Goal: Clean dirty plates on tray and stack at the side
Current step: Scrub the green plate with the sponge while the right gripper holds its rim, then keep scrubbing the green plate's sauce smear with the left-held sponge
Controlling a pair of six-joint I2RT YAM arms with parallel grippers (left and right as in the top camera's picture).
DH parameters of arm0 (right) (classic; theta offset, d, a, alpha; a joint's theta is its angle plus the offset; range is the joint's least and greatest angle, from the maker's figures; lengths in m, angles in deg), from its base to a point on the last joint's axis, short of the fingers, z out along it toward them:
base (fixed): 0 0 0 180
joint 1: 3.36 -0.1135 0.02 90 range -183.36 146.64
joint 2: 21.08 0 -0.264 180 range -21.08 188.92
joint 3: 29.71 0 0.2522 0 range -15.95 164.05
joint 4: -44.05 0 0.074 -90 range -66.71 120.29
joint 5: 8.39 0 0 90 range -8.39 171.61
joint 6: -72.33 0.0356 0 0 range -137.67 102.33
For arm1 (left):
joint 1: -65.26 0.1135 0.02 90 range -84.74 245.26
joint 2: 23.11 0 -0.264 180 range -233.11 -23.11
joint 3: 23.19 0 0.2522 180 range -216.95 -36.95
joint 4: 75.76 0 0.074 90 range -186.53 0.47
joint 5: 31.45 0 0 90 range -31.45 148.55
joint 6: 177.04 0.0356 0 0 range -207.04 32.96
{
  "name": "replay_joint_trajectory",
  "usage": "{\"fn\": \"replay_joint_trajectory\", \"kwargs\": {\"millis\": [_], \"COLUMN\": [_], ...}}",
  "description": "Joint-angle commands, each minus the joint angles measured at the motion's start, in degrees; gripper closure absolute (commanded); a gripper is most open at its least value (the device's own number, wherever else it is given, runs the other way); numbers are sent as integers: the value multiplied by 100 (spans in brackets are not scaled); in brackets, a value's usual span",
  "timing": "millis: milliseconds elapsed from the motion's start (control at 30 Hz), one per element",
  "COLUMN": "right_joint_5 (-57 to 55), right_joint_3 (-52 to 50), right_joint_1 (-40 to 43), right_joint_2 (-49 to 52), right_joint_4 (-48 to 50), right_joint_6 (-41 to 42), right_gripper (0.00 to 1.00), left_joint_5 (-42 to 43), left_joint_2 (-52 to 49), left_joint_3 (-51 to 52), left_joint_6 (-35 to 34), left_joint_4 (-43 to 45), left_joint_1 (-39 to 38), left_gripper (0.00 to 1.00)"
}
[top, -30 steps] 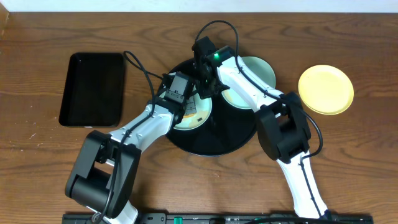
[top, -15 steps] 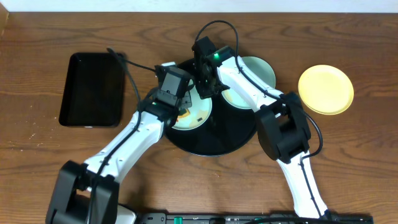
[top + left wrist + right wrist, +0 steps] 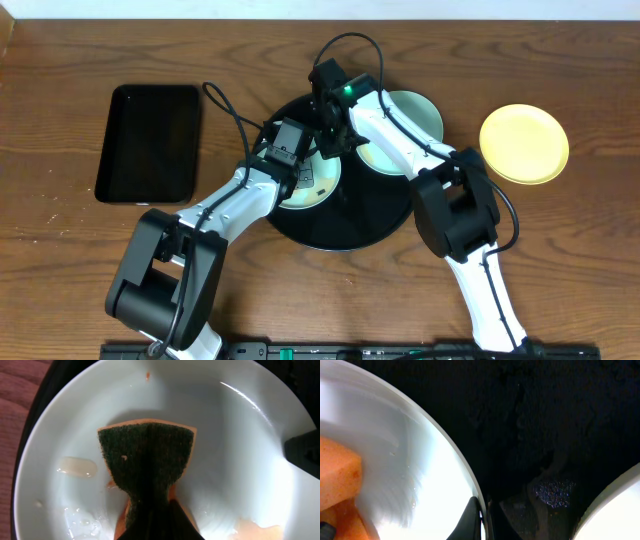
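while the right gripper (image 3: 483,519) pinches the rim of the pale mint-blue round plate (image 3: 245,445) to steady it, the left gripper (image 3: 157,522), clamped on a green-faced orange sponge (image 3: 145,455), presses down to scrub.

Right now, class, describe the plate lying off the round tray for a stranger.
Find the round black tray on the wooden table. Right of it, alone, lies a plate. It is the only yellow one; both mint plates sit on the tray.
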Motion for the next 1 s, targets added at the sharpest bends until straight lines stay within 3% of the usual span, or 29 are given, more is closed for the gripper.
{"fn": "replay_joint_trajectory", "kwargs": {"millis": [0,433,567,700,967], "right_joint_5": [4,-2,-13,-13,-13], "right_joint_3": [-157,-157,-157,-157,-157], "right_joint_1": [-149,-153,-153,-153,-153], "right_joint_2": [129,129,129,129,129], "right_joint_4": [-81,-81,-81,-79,-83], "right_joint_6": [114,114,114,114,111], "right_gripper": [99,99,99,99,99], "left_joint_5": [-162,-149,-153,-153,-155], "left_joint_2": [-160,262,824,966,332], "left_joint_3": [9,-55,-55,-46,-28], "left_joint_6": [-28,-26,4,59,66], "left_joint_4": [-52,-50,-55,-57,109], "left_joint_1": [-4,-7,-4,-4,-4], "left_gripper": [90,92,77,77,81]}}
